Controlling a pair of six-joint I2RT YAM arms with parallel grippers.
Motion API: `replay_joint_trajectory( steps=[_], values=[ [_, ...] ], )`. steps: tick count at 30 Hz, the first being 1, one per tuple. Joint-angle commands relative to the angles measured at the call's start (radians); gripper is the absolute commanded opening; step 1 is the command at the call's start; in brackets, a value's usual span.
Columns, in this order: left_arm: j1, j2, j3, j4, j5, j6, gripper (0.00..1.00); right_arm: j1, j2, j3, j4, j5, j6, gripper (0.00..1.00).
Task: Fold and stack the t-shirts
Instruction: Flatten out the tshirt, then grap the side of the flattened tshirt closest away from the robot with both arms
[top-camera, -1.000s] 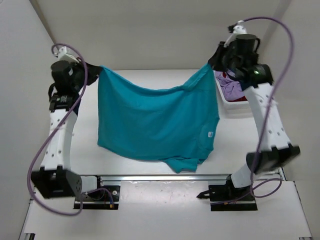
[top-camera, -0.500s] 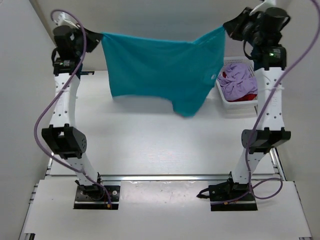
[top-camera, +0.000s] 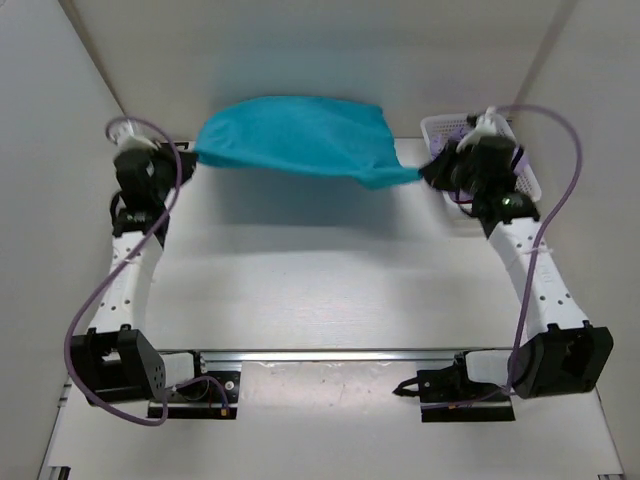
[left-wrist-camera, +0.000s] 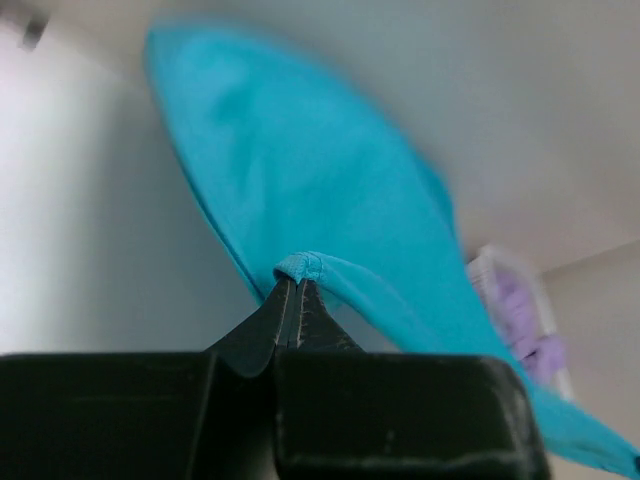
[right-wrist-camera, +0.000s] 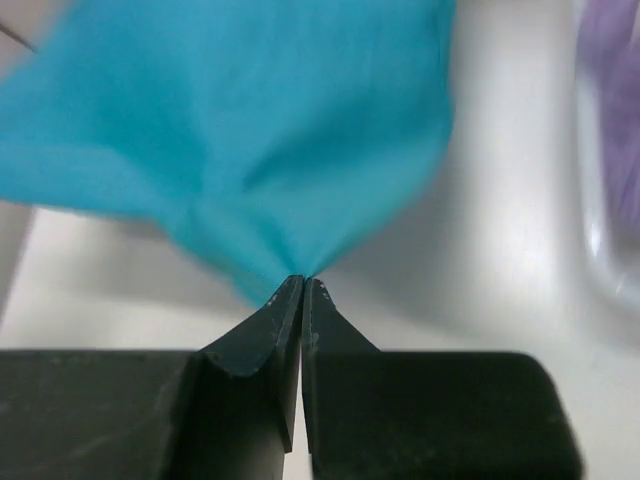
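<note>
Teal t-shirt (top-camera: 290, 135) held aloft, left claw (left-wrist-camera: 297, 292), right claw (right-wrist-camera: 303, 288) (both pinching edges)

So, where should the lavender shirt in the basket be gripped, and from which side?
Probably at whichever fold of the lavender shirt lies uppermost, coming from above: it sits bunched inside the basket, whose walls block the sides. The right gripper, the nearer one, is shut on the teal shirt.

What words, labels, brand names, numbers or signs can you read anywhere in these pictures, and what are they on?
None: no text can be read in any view.
The teal t-shirt shows plain cloth, with no print or tag in sight.
The white basket shows no marking.
</note>
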Motion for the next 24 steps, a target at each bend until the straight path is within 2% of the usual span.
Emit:
replay_joint_trajectory(
  steps=[1, 6, 12, 16, 18, 21, 24],
  values=[
    [0.021, -0.092, -0.278, 0.077, -0.039, 0.021, 0.00, -0.010, -0.114, -0.342, 0.151, 0.017, 0.026, 0.00],
    [0.081, -0.177, -0.607, 0.101, -0.015, 0.027, 0.00, 0.028, -0.224, -0.712, 0.262, 0.029, 0.124, 0.00],
    [0.062, -0.223, -0.730, -0.025, 0.001, 0.064, 0.00, 0.013, -0.318, -1.021, 0.296, -0.006, 0.233, 0.00],
    [0.157, -0.290, -0.802, -0.108, 0.089, 0.096, 0.00, 0.055, -0.529, -1.108, 0.155, 0.040, 0.284, 0.00],
    [0.194, -0.328, -0.804, -0.207, 0.117, 0.148, 0.00, 0.089, -0.673, -1.142, 0.054, 0.032, 0.331, 0.00],
    [0.169, -0.379, -0.805, -0.255, 0.105, 0.167, 0.00, 0.133, -0.850, -1.173, -0.035, 0.039, 0.391, 0.00],
    [0.153, -0.413, -0.816, -0.281, 0.085, 0.187, 0.00, 0.239, -0.916, -1.178, -0.107, 0.120, 0.457, 0.00]
  ],
)
